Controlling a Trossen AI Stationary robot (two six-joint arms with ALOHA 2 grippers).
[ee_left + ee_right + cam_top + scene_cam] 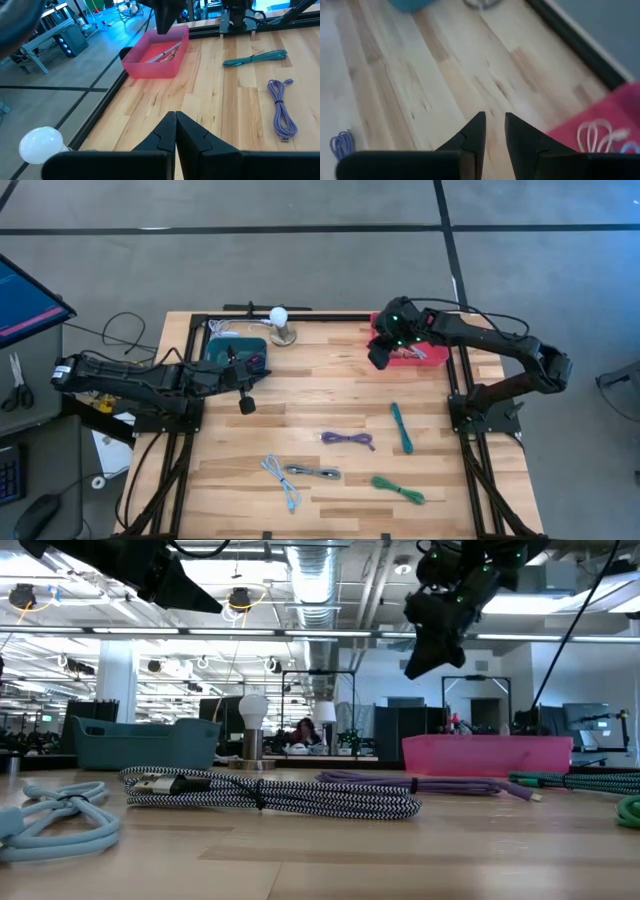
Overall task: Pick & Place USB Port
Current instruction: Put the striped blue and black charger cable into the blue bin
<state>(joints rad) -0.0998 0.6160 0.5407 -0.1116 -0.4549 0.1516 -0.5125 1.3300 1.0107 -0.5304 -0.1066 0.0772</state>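
Note:
Several USB cables lie coiled on the wooden table: purple (348,439), teal-green (402,427), green (398,488), light blue (282,480) and a black-and-white braided one (312,472). A pink bin (408,352) at the far right holds a pale cable (600,135). My right gripper (381,360) hangs above the bin's left rim, fingers slightly open (494,125) and holding nothing. My left gripper (247,402) hovers next to a teal bin (235,352), shut and empty (175,120).
A white bulb on a stand (281,323) stands at the far edge between the two bins. A dark frame (300,316) edges the table. Bare wood lies between the bins and the cables. In the low view the light blue cable lies nearest.

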